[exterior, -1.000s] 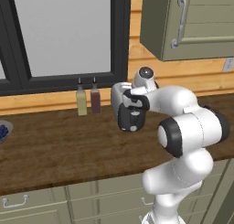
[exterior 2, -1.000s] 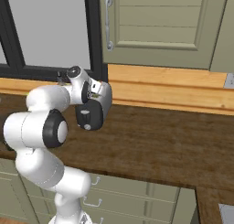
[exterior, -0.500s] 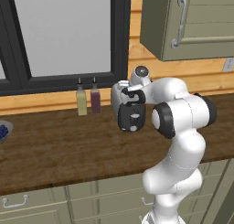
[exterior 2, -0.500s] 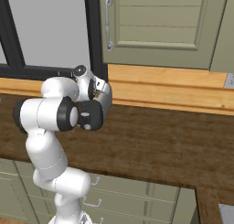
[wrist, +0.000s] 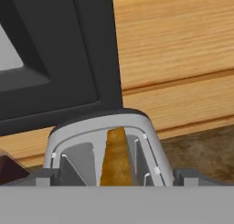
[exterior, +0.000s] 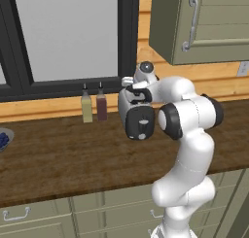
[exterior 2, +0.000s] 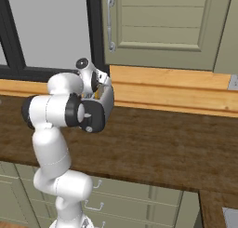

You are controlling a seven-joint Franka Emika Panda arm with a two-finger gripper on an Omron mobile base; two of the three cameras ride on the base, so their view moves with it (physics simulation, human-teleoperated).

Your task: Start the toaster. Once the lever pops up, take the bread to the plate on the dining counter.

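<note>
The toaster (exterior: 140,120) stands on the wall-side tabletop (exterior: 58,154) in front of the dark-framed window (exterior: 68,33), its rounded black end face turned toward the near edge, with two slim bottles (exterior: 94,102) just to its left. The white arm (exterior: 187,120) is folded over it from the right, and the hand sits above and behind the toaster's top. In the hand view the silver top of the toaster (wrist: 103,150) lies directly below the camera, and the bread (wrist: 114,159) stands upright in the right-hand slot, its tan face and brown crust showing between the wire guides. The pincer (wrist: 114,178) is spread nearly as wide as it goes and holds nothing; its two dark fingertips (wrist: 43,176) straddle the top of the toaster, one at each side. Whether the lever is up or down is hard to judge, though the left base view shows that side; with the slice standing this high in its slot, the step in hand looks like the pick-up of the bread rather than the starting of the toaster. The next move probably calls for lowering the hand straight onto the slice, centred on its thin edge, then closing on its two faces and lifting it vertically clear of the guides before any turn toward the dining counter and its plate.
</note>
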